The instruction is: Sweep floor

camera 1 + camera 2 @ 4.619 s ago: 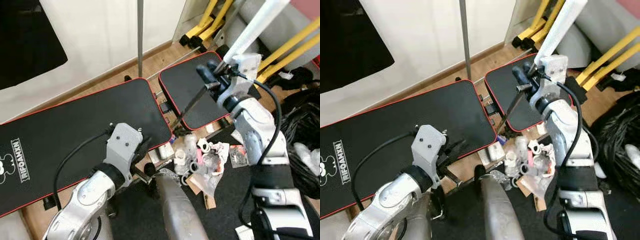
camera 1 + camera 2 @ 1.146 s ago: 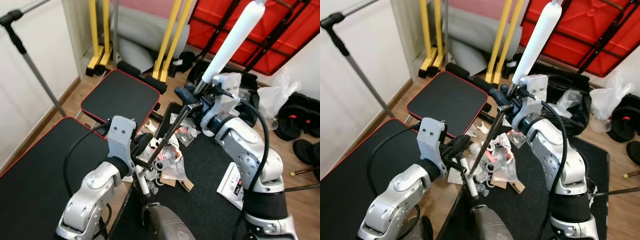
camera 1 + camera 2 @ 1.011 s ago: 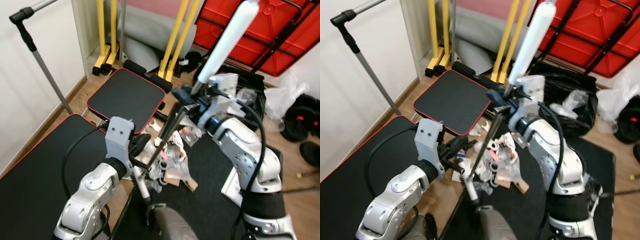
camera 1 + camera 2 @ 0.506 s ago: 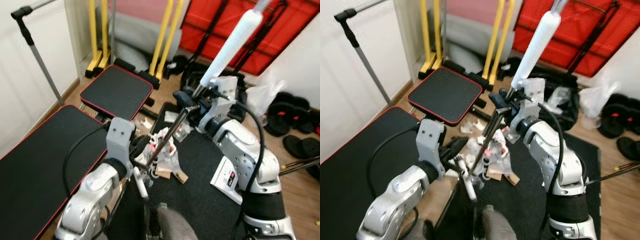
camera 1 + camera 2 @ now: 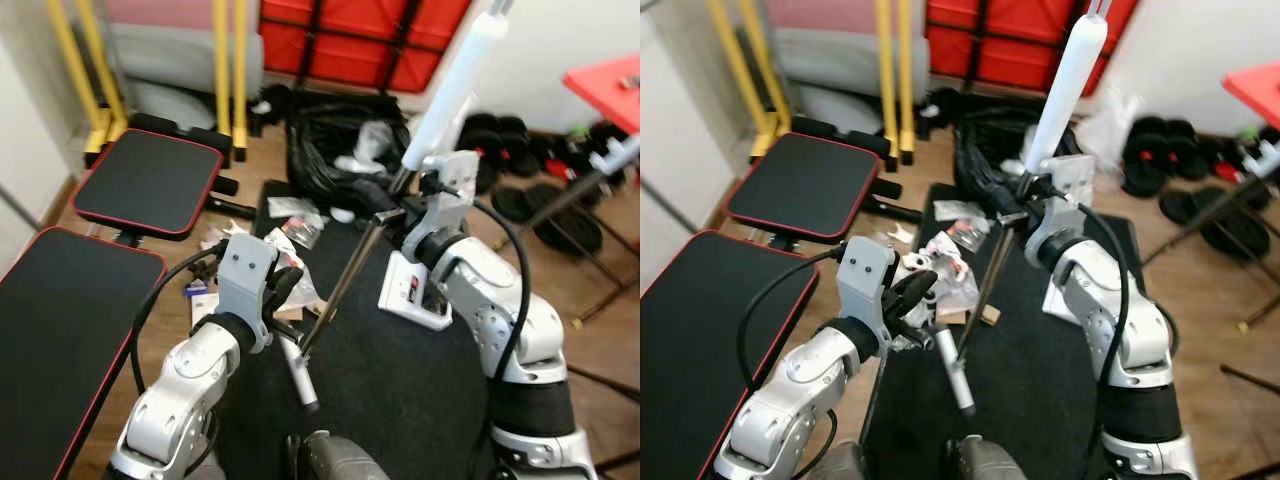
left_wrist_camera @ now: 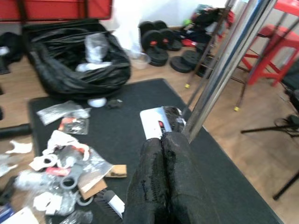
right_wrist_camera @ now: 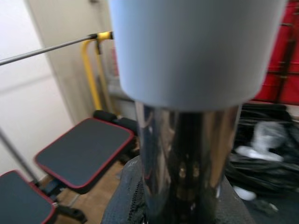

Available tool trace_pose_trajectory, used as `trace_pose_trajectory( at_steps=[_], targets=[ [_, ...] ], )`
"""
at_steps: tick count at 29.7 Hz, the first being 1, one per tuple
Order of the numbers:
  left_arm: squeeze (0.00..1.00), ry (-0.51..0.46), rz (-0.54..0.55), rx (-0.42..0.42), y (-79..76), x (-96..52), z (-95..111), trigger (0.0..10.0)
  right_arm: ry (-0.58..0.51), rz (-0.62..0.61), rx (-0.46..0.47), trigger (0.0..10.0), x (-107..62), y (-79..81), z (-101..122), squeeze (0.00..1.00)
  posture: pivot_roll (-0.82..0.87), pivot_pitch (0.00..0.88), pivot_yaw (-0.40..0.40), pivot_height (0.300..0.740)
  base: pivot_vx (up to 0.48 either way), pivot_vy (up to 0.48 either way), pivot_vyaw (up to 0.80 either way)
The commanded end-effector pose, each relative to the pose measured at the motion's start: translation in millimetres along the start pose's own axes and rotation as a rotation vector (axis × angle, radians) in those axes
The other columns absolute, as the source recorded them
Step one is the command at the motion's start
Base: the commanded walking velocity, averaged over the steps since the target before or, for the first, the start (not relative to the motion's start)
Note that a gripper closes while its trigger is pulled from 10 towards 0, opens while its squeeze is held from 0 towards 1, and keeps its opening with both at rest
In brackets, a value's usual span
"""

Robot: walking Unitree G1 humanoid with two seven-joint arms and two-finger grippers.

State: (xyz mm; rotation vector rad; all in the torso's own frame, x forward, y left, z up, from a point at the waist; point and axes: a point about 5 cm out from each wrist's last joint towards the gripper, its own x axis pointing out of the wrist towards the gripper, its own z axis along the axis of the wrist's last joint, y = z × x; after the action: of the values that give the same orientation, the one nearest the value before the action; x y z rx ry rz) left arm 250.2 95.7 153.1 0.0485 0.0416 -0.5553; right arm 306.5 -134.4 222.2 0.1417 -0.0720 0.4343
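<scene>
Left eye view | right gripper (image 5: 392, 212) clamped on broom pole (image 5: 352, 272) high up, steering | left gripper (image 5: 283, 300) closed on nothing, off the pole | litter pile (image 5: 945, 262) on black mat (image 5: 400, 370), just ahead of left gripper

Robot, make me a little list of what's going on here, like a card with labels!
Job: sweeping the floor
Tool: broom handle, metal with a white grip
Right gripper: shut on the broom handle, high up
Left gripper: shut on nothing, off the broom handle
Mess: litter pile on the black mat, beside the left gripper
Nearby: black trash bag, padded bench, white box
</scene>
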Motion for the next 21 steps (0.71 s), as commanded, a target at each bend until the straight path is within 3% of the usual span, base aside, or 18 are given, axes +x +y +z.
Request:
trace_pose_trajectory(
  at_steps=[1, 11, 13, 16, 21],
  targets=[
    [0.00, 0.020, -0.010, 0.004, -2.9, 1.5, -3.3, 10.0, -0.043, 0.009, 0.009, 10.0, -0.2, 1.7, 6.2, 0.00, -0.08, 0.203, -0.204, 0.740, 0.000, 0.000, -0.49],
    [0.00, -0.008, 0.090, 0.021, 7.3, 6.0, 2.7, 10.0, -0.067, -0.012, -0.003, 10.0, -1.8, -2.7, 4.6, 0.00, -0.08, 0.202, -0.201, 0.740, 0.000, 0.000, 0.00],
    [0.00, -0.024, 0.109, 0.028, 9.4, 6.6, 5.2, 10.0, -0.062, 0.013, -0.041, 10.0, -3.8, -4.1, 1.8, 0.00, -0.08, 0.201, -0.200, 0.740, 0.000, 0.000, 0.00],
    [0.00, -0.060, 0.128, -0.003, 13.2, 6.9, 10.0, 10.0, -0.051, 0.061, -0.205, 10.0, -8.4, -12.4, -2.1, 0.00, -0.08, 0.194, -0.198, 0.740, 0.000, 0.000, 0.00],
    [0.00, -0.079, 0.123, 0.006, 14.1, 8.3, 12.2, 10.0, -0.084, 0.074, -0.207, 10.0, -7.3, -15.1, 2.3, 0.00, -0.09, 0.189, -0.196, 0.740, 0.000, 0.000, 0.00]
  ],
)
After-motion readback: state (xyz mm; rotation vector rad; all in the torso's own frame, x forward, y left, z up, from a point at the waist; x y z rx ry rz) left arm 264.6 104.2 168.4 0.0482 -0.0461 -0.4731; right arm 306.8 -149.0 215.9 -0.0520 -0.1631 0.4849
